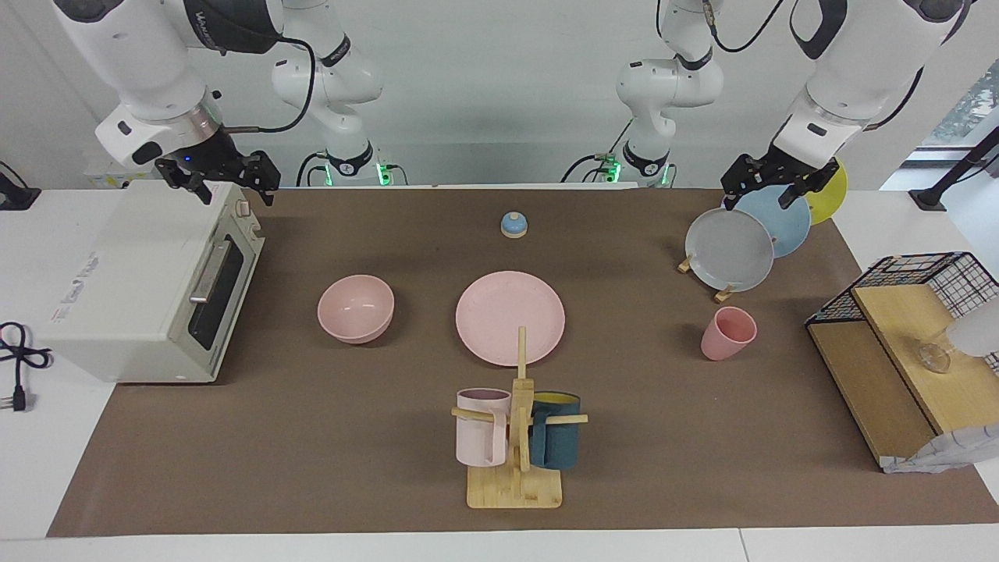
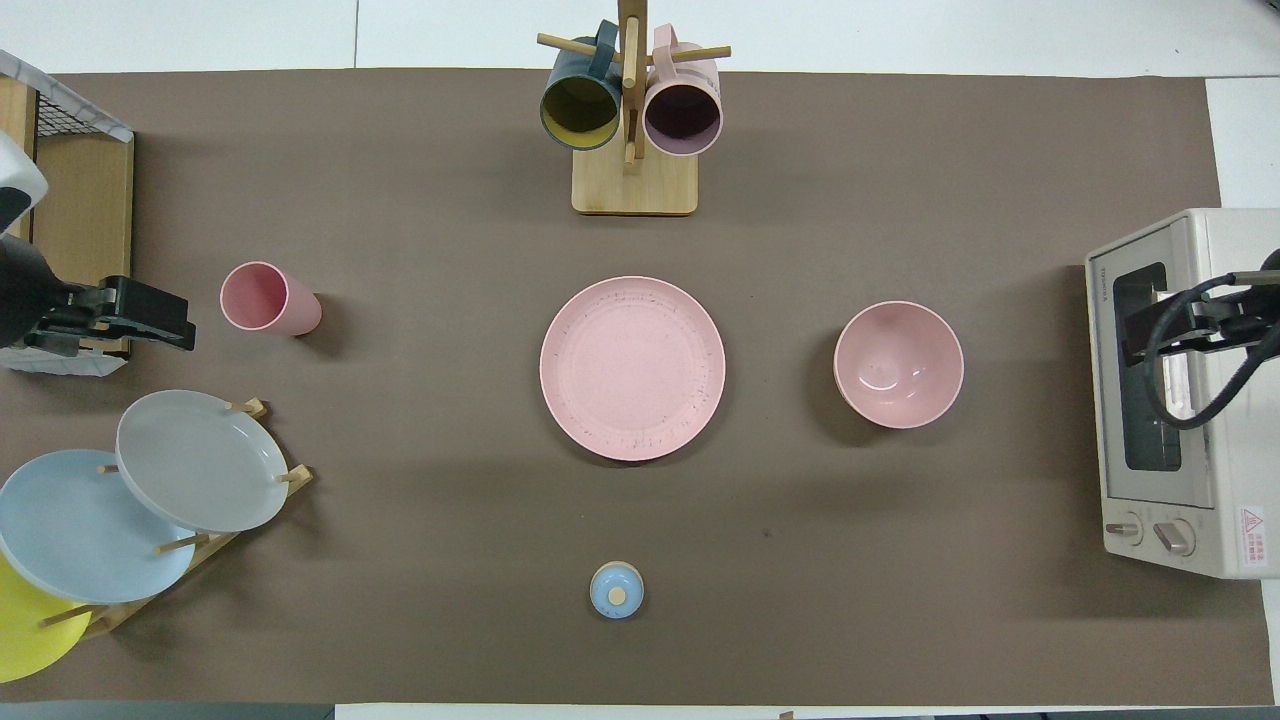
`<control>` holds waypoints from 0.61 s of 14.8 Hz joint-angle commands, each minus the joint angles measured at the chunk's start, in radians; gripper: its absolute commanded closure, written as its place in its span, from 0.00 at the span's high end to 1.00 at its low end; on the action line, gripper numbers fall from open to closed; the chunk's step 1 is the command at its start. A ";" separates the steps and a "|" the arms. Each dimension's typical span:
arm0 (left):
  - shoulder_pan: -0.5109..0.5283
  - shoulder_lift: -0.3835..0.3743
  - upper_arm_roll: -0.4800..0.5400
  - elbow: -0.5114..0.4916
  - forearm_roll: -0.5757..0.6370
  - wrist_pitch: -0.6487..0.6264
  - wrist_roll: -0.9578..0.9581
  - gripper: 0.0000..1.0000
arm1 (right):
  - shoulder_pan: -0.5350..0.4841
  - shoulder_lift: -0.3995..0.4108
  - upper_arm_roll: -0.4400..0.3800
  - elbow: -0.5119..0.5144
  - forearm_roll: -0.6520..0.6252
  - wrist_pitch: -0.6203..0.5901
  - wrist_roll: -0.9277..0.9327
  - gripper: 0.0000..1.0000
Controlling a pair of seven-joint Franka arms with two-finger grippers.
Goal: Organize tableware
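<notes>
Both grippers are open; left gripper [image 1: 769,183], raised over the plate rack [image 1: 724,295], risks clipping it descending toward the pink cup [image 1: 727,333]

Plate [image 1: 510,316] between bowl [image 1: 355,307] and cup [image 1: 727,332]

a white table [image 1: 390,546] carries a brown mat [image 1: 312,453]. on the mat stand a flat matte pink plate [image 1: 510,316], a deep pink bowl [image 1: 355,307], a tapered pink cup [image 1: 727,333], a small blue bell [image 1: 513,225], a wooden mug stand [image 1: 515,488], a wooden plate rack [image 2: 190,545] and a white toaster oven [image 1: 148,289].
</notes>
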 commanded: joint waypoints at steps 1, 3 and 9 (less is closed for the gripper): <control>-0.001 -0.011 0.003 -0.002 0.018 -0.011 -0.004 1.00 | -0.010 0.004 0.004 0.016 0.012 -0.018 -0.043 1.00; -0.001 -0.011 0.003 -0.002 0.018 -0.011 -0.006 1.00 | -0.010 0.002 0.006 0.015 0.017 -0.018 -0.031 1.00; -0.001 -0.011 0.003 -0.002 0.018 -0.011 -0.004 1.00 | -0.017 -0.002 0.099 -0.007 0.036 0.118 -0.042 1.00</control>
